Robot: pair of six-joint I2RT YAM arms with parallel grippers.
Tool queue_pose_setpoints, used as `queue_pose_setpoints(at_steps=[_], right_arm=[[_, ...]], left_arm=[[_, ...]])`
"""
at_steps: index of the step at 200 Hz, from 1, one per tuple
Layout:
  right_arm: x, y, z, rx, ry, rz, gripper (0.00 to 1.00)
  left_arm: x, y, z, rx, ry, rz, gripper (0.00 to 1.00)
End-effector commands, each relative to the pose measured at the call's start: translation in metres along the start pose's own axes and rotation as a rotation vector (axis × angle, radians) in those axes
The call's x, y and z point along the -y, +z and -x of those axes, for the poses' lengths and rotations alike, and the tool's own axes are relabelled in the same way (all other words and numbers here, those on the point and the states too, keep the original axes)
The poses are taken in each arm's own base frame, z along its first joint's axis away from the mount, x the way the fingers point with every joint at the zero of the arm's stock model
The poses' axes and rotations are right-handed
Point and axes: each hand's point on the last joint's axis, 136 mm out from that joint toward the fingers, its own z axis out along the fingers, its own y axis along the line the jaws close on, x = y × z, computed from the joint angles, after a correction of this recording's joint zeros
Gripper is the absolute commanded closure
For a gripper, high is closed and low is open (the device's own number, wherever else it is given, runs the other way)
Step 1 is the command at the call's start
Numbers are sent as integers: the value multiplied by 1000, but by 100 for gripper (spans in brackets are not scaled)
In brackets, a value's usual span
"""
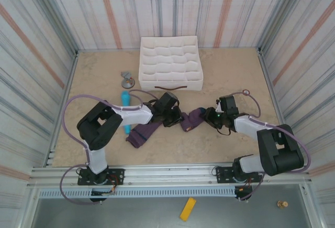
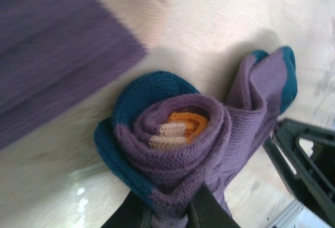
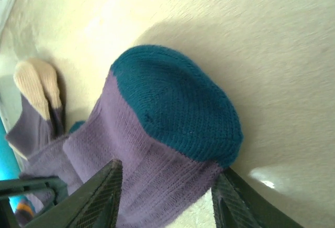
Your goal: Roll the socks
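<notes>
At the middle of the table, just in front of the white organizer box, the socks lie as two separate purple pieces. One lies flat at the near left, and both arms meet over the right one. The left gripper sits on the left end of that piece and the right gripper on its right end, the two near each other but apart.

From the left wrist, the right piece is wound into a tight spiral. The outside is purple, a dark teal edge wraps the left and lower side, and orange and pale cream layers sit at the core. The left gripper is almost closed, its black fingers pinching the lower edge of that roll. A loose purple fold with a teal tip stands to the right of the roll. A flat purple stretch lies blurred at the upper left.

From the right wrist, the socks show a purple end with a rounded teal toe. It rises between the fingers of the right gripper, which stand about half apart, one on either side of the fabric. Whether they press it I cannot tell. Two pale cream tips show at the left.

A light blue cylinder lies on the table beside the left arm. A small grey thing sits near the box's left corner. A yellow piece lies on the grey surface below the table's near edge.
</notes>
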Motion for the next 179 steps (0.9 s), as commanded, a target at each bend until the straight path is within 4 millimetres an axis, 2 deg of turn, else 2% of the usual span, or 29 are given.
queue_pose_setpoints(at_steps=[1, 33, 68, 118, 136, 166, 179], right_arm=[[-15, -7, -5, 29, -203, -4, 45], [-36, -22, -23, 103, -438, 1, 35], [-56, -36, -54, 214, -715, 15, 32], [-56, -48, -70, 371, -892, -86, 31], [-61, -44, -80, 360, -934, -44, 31], [-57, -27, -90, 342, -1000, -63, 32], [-65, -22, -95, 343, -1040, -46, 33]], left_arm=[[-43, -13, -1, 95, -114, 188, 100], [-46, -24, -5, 148, -143, 213, 100], [-47, -24, -12, 136, -155, 231, 100], [-43, -24, -16, 113, -165, 217, 100], [-42, -23, -18, 100, -165, 211, 100], [-42, -22, -21, 81, -170, 213, 100], [-41, -24, -21, 81, -167, 213, 100]])
